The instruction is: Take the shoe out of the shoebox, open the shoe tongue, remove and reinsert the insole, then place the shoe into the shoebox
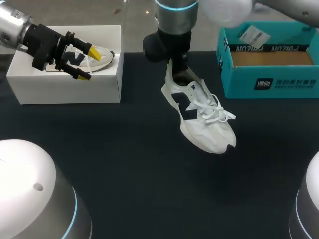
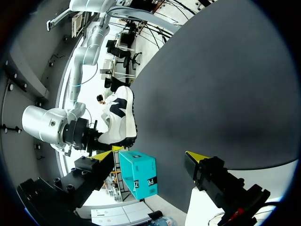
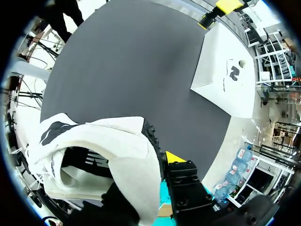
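A white sneaker with dark side patches hangs tilted over the middle of the dark table, toe low and toward the front right. My right gripper is shut on its heel collar from above. In the right wrist view one yellow fingertip lies against the outside of the heel; the other is hidden inside the shoe. The open teal shoebox stands at the back right, showing a bare cardboard floor. My left gripper hovers open over the white box at the back left, holding nothing. Its view shows the shoe far ahead.
The white box at the back left is open and holds an N-marked shoe. The rounded white arm bases fill the front left and front right corners. Dark table surface lies bare under and in front of the shoe.
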### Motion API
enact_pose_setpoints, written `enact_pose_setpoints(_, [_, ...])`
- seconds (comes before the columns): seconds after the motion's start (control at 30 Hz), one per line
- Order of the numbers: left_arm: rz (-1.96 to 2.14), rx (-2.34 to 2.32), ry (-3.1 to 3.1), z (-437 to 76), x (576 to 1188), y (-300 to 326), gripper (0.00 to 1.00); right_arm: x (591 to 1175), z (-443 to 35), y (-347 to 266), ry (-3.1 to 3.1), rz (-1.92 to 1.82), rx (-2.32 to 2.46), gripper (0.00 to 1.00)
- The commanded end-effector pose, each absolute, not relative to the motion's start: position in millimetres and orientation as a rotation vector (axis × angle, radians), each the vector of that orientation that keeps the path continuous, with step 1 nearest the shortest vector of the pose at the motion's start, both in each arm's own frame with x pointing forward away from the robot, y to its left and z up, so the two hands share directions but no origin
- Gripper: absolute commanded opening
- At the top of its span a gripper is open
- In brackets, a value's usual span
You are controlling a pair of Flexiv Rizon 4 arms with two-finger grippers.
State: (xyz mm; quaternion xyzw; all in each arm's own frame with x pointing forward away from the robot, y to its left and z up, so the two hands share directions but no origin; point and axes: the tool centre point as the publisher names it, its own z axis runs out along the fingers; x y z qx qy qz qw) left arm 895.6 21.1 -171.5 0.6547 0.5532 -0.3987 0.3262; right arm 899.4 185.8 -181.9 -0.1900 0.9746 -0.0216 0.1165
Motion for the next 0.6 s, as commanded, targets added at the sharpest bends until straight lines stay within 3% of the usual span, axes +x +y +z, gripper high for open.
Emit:
enact_pose_setpoints(0.03, [-1.044,1.719,1.450,-171.1,896.0,21.5,1.00,892.8,-166.2,180.2,2.816,-0.031,-0.547,0.00])
enact_pose_setpoints(0.6, [-1.044,1.719,1.450,-171.1,896.0,21.5,1.00,894.6,-165.6,176.7,2.819,-0.036,-0.550,0.00])
